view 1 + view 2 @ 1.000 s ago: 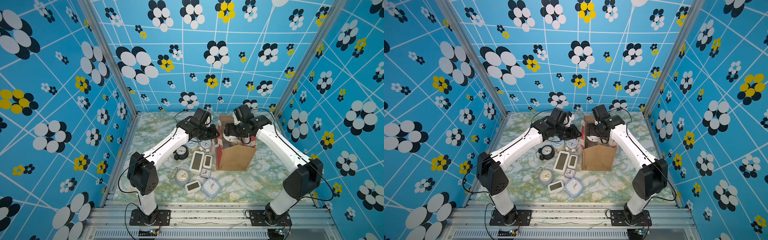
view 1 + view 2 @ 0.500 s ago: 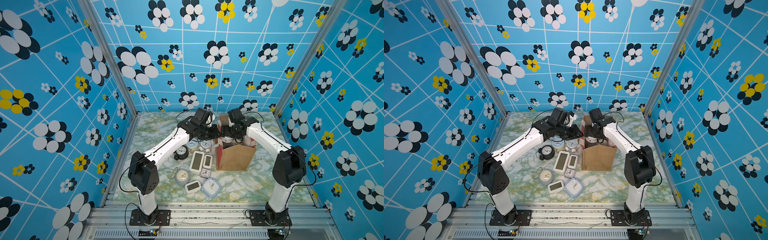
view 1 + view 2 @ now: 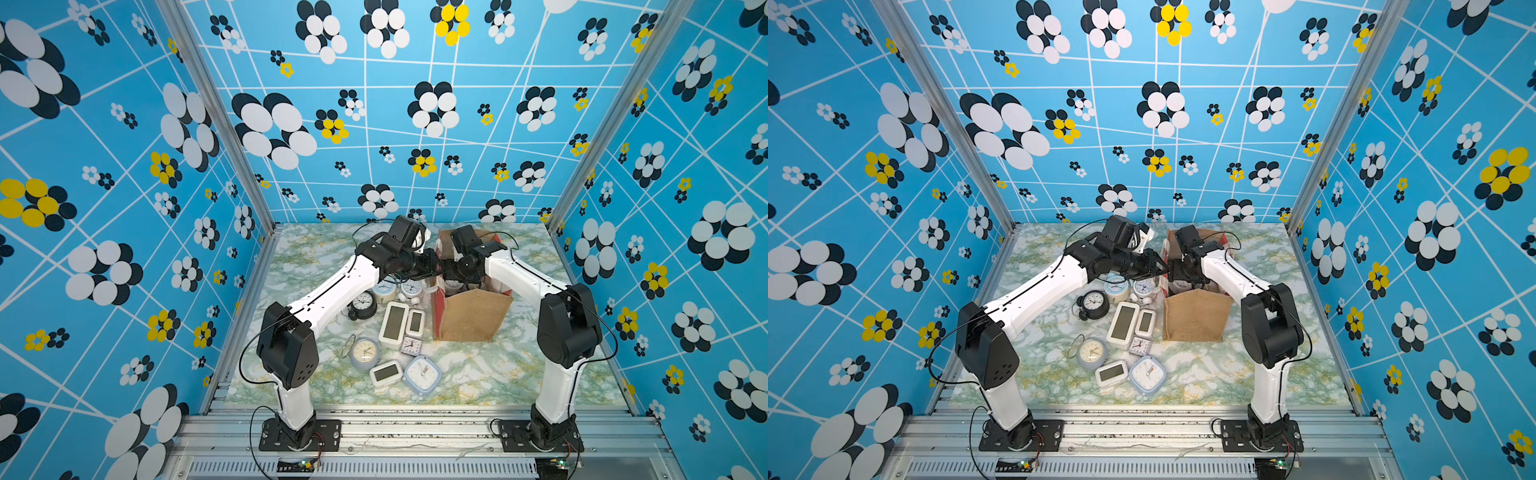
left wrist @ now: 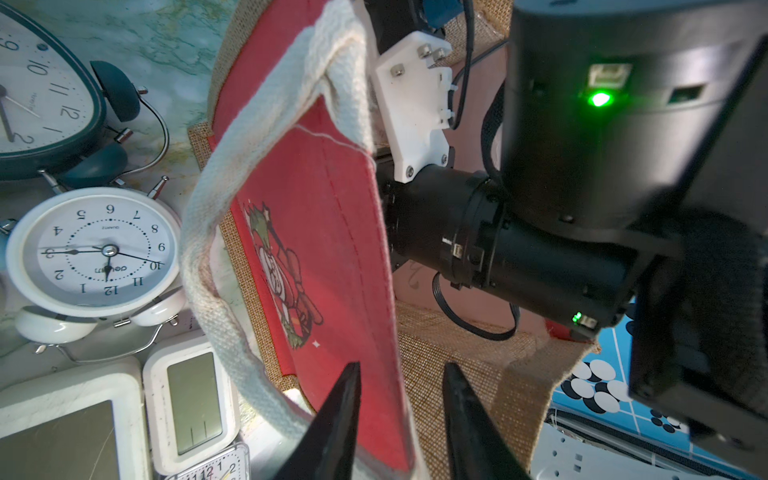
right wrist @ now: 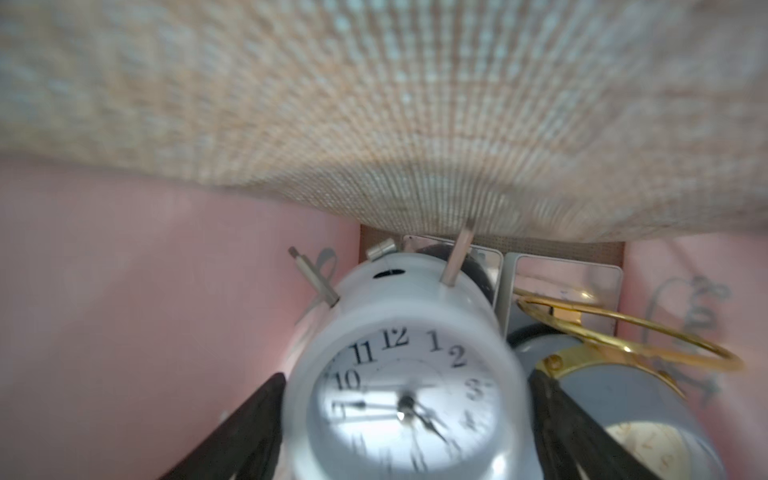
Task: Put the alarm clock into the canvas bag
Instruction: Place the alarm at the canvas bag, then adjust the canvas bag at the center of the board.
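Seemingly the release step: right end effector [image 5: 407,376] wide around the white twin-bell alarm clock [image 5: 405,399] inside the canvas bag [image 3: 469,318], left end effector [image 4: 399,365] part-open astride its rim; next, lift clear.

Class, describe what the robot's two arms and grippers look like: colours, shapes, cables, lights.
The left arm and right arm have smooth white links, boxy black joint housings and thin black cables running along them. The left gripper and right gripper carry black tapering fingers. A green light glows on the right arm.
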